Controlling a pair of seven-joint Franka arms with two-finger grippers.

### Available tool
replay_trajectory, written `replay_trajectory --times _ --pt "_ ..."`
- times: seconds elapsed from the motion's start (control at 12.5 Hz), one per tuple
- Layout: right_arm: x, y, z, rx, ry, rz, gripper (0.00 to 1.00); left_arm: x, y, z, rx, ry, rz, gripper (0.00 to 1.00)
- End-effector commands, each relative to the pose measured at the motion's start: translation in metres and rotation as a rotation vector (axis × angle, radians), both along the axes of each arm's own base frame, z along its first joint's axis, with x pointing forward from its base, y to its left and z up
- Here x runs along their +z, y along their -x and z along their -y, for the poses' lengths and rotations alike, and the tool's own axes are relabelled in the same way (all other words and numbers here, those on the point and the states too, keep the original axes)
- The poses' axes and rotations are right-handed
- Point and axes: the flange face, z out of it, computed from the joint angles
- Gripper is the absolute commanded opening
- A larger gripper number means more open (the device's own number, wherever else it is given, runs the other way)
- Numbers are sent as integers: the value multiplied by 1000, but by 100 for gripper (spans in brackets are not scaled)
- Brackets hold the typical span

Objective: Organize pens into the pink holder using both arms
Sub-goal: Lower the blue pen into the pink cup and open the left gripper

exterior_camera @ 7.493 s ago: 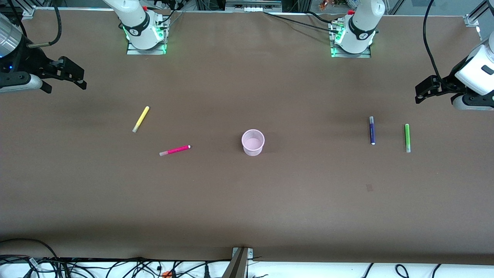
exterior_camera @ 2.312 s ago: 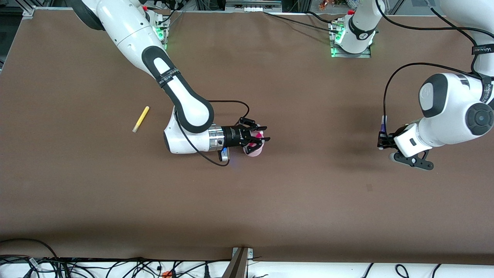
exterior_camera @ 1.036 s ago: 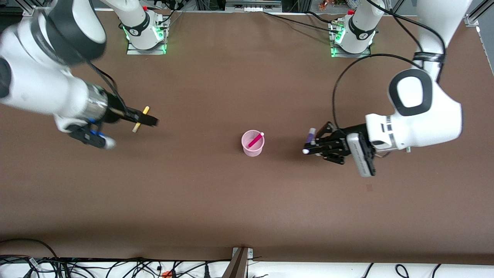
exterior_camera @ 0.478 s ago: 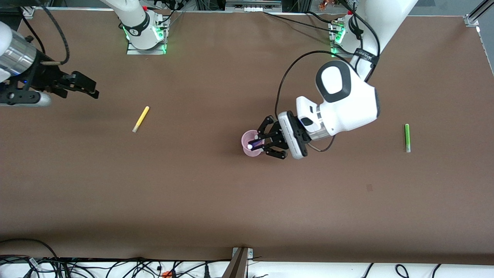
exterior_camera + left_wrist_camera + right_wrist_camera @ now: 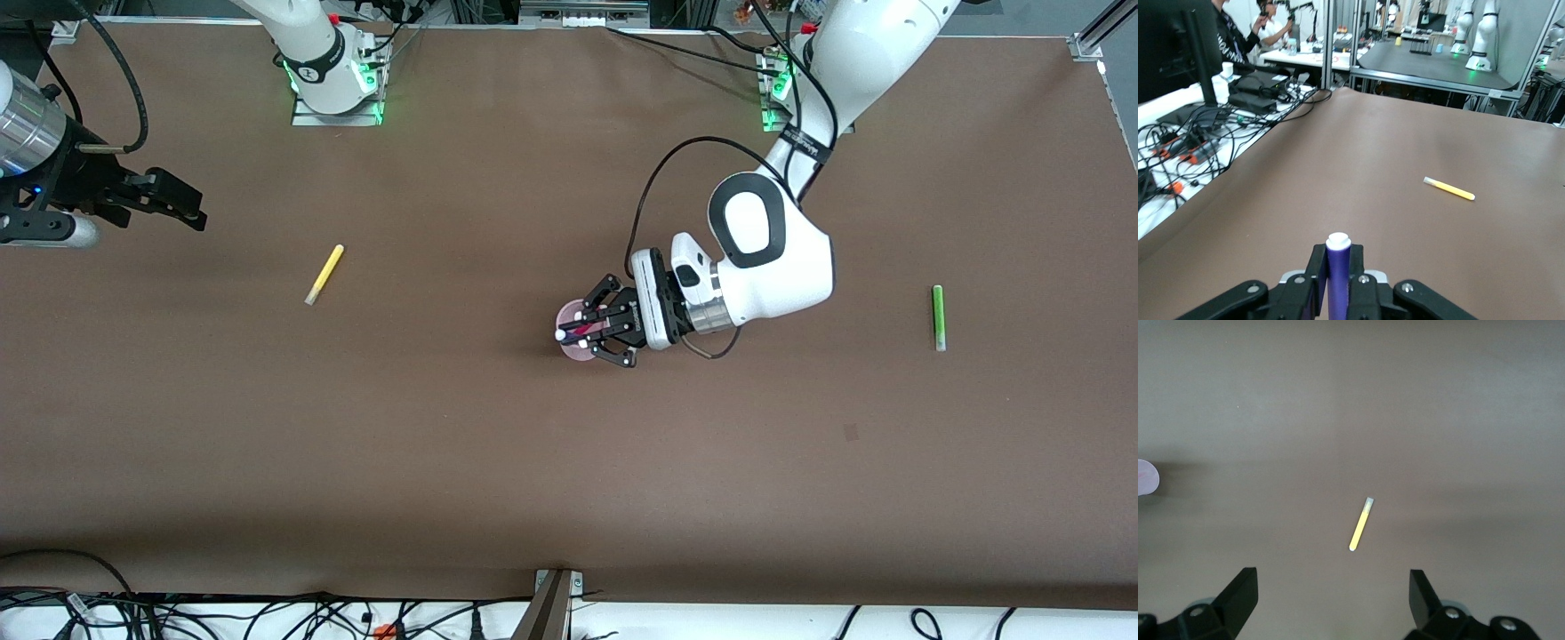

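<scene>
My left gripper (image 5: 589, 331) is over the pink holder (image 5: 570, 349) at the table's middle and is shut on the dark purple pen (image 5: 560, 335), whose pale tip pokes out past the fingers. In the left wrist view the purple pen (image 5: 1337, 277) stands clamped in the left gripper (image 5: 1337, 259); the holder is hidden there. The magenta pen (image 5: 582, 332) leans inside the holder. My right gripper (image 5: 191, 209) is open and empty, up in the air at the right arm's end of the table. The yellow pen (image 5: 324, 274) lies on the table; the right wrist view shows it (image 5: 1361, 524) past the right gripper (image 5: 1331, 590).
The green pen (image 5: 937, 317) lies alone toward the left arm's end of the table. The yellow pen also shows in the left wrist view (image 5: 1449, 189). An edge of the pink holder (image 5: 1146, 477) shows in the right wrist view. Cables run along the table's near edge.
The right arm dropped the magenta pen in the holder and drew back. The left arm picked up the purple pen, carried it to the holder, and has just shifted slightly farther over it.
</scene>
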Motion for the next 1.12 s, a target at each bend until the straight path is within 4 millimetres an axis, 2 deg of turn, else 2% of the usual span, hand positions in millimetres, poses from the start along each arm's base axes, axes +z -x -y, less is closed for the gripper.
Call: replay_trajectory --times 0.0,0.08,0.16,0.32,0.48,0.56,0.64,0.8,1.04 --pt "3 -1 3 17 14 -13 100 -14 24 7 -31 8 29 0" --pt "0 5 4 7 18 -60 100 -22 37 14 -55 6 15 0" --pt "0 7 4 4 16 -73 100 -30 43 13 -72 -4 25 0" --pt "0 7 4 2 12 -64 100 -38 46 9 -96 -18 67 0" --pt "0 8 4 1 9 -61 100 -38 46 8 -95 -19 67 0" --pt "-1 8 7 -2 8 -63 100 -38 46 8 -97 -20 70 73" --pt "-2 8 9 -7 5 -59 100 -36 45 8 -96 -19 73 100" --pt "-4 8 11 -6 3 -62 100 -34 45 7 -92 -17 65 100" --pt "-2 8 6 4 2 -56 100 -15 43 5 -62 -16 12 100"
